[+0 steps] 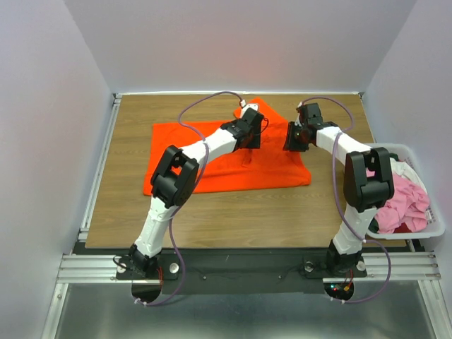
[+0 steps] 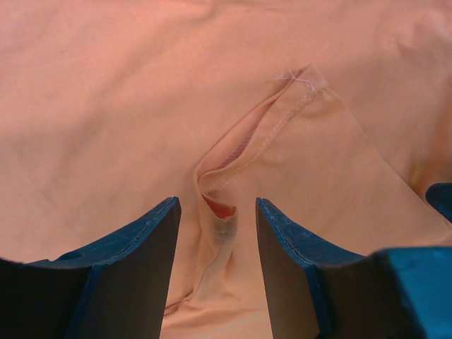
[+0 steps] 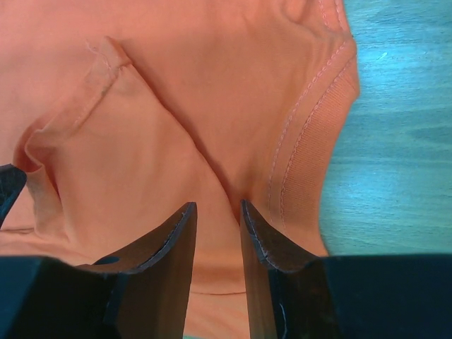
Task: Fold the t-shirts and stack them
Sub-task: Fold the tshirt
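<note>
- Top ext view: orange t-shirt lies spread on wooden table, mid-table, one part poking toward far edge. Not folded yet.
- Left claw is down on shirt's upper middle. Right claw is near it, at shirt's right edge.
- Left wrist view: jaws stand apart, straddling a raised pleat w/ a stitched hem running up from it. Small gaps show either side of pleat, so nothing is pinched yet.
- Right wrist view: jaws narrow, cloth creases run into the gap, ribbed band just right of them, bare table beyond. Can't tell if pads bite the cloth or only bracket it.
- White bin at table's right holds pink shirt + other bunched cloth, well apart from orange one.
- Handling, my guess: thin knit, light, v. soft, no stiffness. Will sag, drape and drag on the wood if lifted from one pt. Not fragile, not slippery, so pads should hold on a doubled layer.
- Best hold, imo: hems/seams/rib where cloth is thicker, both claws at matching pts so the edge lifts level. Pinch deep enough to catch the layers wanted, not just the top skin.
- Risk: uneven lift → skewed fold; one layer caught → shirt opens up.
</note>
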### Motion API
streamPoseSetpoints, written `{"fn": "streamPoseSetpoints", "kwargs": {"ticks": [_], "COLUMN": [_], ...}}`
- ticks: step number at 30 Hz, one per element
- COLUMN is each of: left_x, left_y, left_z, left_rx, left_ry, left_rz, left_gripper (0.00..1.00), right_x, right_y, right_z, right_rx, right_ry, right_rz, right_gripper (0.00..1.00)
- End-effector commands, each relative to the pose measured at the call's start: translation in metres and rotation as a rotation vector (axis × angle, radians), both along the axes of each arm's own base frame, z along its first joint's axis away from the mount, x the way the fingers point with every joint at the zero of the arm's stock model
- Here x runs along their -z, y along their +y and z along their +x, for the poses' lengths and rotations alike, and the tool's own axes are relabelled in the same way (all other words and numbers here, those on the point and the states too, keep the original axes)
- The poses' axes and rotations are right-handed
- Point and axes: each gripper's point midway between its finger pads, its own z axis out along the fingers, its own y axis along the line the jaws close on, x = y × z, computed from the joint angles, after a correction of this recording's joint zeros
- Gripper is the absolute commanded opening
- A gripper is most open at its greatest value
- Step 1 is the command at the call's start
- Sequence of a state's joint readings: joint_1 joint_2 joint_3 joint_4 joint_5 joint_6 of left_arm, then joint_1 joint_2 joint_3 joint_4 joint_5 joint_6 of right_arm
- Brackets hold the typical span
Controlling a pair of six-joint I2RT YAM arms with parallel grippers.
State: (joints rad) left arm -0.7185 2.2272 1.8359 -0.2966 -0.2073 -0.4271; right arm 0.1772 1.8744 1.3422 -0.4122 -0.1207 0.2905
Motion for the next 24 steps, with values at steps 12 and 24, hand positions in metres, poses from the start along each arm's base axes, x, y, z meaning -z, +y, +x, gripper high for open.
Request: {"fn": "streamPoseSetpoints", "kwargs": {"ticks": [12,24], "left_x": [0.008,0.014], "left_y": [0.007,0.026], "left_z": [0.004,0.014], "left_rx": [-0.044,-0.071], "left_ry": [-0.014,-0.018], "left_rz": [0.052,0.083], "left_gripper": [0.45,0.29], "right_x": [0.012,0.019], "right_y": [-0.003,-0.01], "right_z": [-0.002,-0.004], "right_rx": [-0.002,0.023], "right_ry": [0.011,0.024], "right_rz": [-0.027,-0.05], "right_gripper": [0.37,0.37]}}
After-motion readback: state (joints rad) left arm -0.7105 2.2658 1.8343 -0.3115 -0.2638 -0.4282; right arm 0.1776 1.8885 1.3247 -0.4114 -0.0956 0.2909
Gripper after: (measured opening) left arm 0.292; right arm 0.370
